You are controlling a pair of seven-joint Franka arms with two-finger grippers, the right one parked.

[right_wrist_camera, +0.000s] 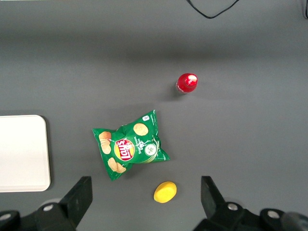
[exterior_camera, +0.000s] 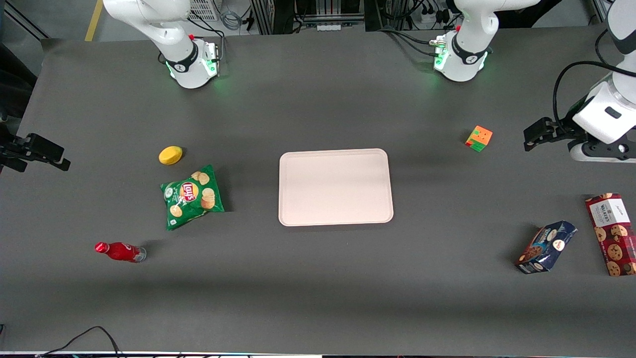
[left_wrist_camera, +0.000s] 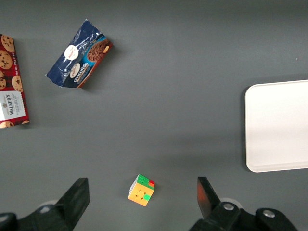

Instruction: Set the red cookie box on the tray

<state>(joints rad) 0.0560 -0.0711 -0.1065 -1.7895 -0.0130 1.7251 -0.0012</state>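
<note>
Front view: tartan red cookie box (exterior_camera: 612,233), hand (left_wrist_camera: 142,192) spread.

Red cookie box (exterior_camera: 612,233) flat on table, tray (exterior_camera: 335,187) empty

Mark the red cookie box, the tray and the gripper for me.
red cookie box (exterior_camera: 615,233), front view, tartan middle.
tray (exterior_camera: 336,187), front view, bare centre.
gripper (left_wrist_camera: 143,197), left wrist view, midway between open fingertips, above the cube.
</note>
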